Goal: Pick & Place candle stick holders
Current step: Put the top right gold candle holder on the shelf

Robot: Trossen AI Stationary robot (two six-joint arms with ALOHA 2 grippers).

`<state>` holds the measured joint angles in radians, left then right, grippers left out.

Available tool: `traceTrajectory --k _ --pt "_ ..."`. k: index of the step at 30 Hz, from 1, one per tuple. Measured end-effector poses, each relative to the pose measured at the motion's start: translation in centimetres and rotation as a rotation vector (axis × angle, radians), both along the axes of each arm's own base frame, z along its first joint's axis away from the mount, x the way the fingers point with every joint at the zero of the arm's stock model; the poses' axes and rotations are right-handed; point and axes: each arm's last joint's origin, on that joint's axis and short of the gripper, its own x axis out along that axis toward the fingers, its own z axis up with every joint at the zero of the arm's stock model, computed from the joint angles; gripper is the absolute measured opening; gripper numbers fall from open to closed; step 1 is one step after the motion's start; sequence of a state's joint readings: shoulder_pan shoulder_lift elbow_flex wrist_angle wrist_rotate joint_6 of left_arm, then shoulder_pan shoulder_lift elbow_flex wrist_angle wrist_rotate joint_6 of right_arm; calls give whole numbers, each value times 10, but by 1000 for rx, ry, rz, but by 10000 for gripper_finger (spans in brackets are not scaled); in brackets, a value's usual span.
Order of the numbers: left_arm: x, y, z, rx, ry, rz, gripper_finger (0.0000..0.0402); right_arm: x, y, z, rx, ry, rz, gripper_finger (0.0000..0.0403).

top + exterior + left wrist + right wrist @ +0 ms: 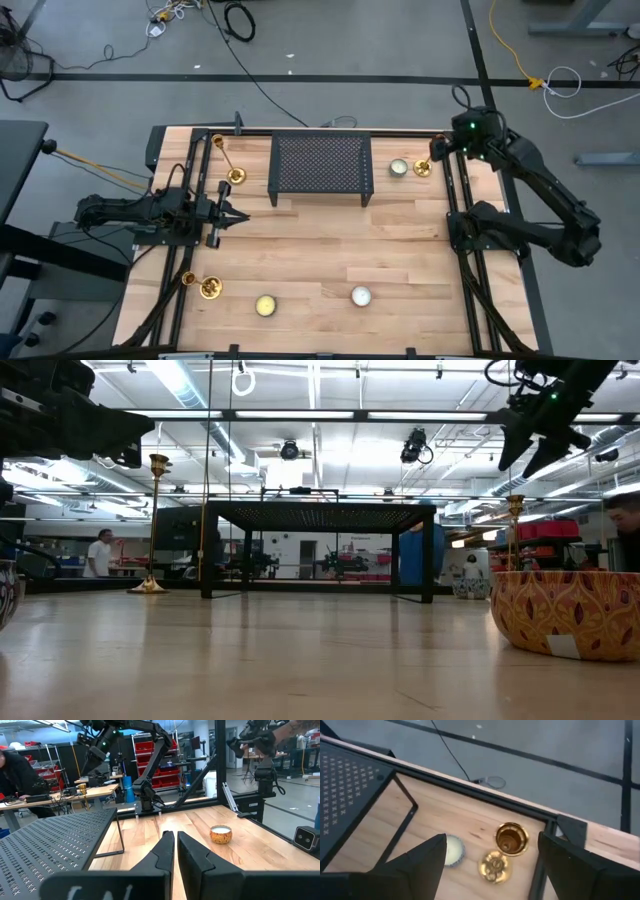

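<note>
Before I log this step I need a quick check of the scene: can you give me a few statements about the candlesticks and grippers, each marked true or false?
1. The right gripper hangs open above a candle stick holder at the table's far right corner. True.
2. The left gripper is wide open. False: its fingers are shut, holding nothing.
3. A candle stick holder stands on top of the black mesh rack. False: the rack's top is bare.
4. Three candle stick holders stand upright on the table. True: the other two are at far left and near left.
5. The right gripper grips the stem. False: its fingers are spread apart above the cup.
</note>
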<state>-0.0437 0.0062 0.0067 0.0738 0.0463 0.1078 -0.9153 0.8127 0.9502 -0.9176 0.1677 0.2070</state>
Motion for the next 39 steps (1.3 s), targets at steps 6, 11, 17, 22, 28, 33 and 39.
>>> traceTrajectory --k 6,11,17,22,28,33,39 --pt "0 0 0 0 0 0 25 2 -9 15 111 26 -44 311" --pt "0 0 0 0 0 0 25 5 -14 18 176 52 -66 311" --pt "0 0 0 0 0 1 25 7 -17 15 200 82 -85 311" --pt "0 0 0 0 0 1 25 8 -21 11 205 137 -120 311" --pt "0 0 0 0 0 1 25 10 -24 1 202 160 -166 311" --pt "0 0 0 0 0 0 25 13 -25 -4 181 158 -199 311" --pt "0 0 0 0 0 1 25 17 -24 -10 186 138 -227 311"
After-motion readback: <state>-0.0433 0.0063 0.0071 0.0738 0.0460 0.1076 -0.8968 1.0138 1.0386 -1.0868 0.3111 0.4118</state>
